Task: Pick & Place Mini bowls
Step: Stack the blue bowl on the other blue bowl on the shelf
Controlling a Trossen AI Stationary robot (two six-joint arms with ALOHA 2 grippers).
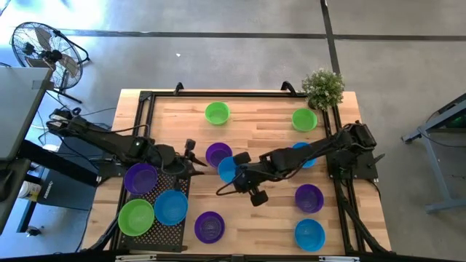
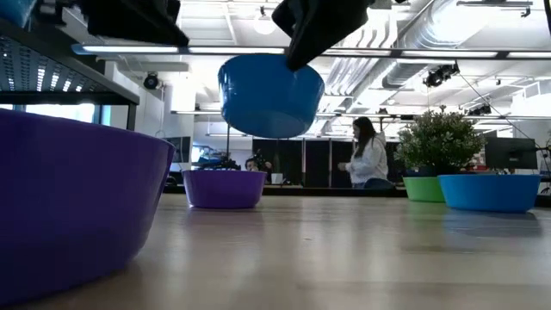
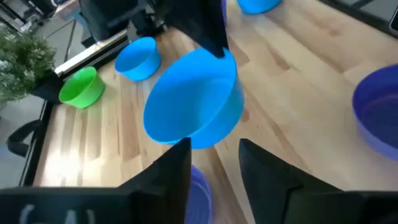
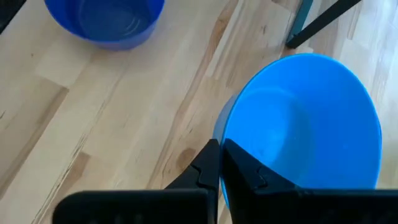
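While three mini bowls (image 1: 153, 198) sit on the black mesh tray (image 1: 162, 227) | right gripper (image 1: 234, 170) pinches blue bowl (image 1: 226, 169) rim, airborne mid-table | left gripper (image 1: 191, 157) open, empty | seven remain.

Two dark, near-black jointed arms, bulky rounded housings at joints. Left pincer (image 3: 214, 165): two flat, angular black fingers. Right pincer (image 4: 221, 165): two black fingers tapering to narrow tips.
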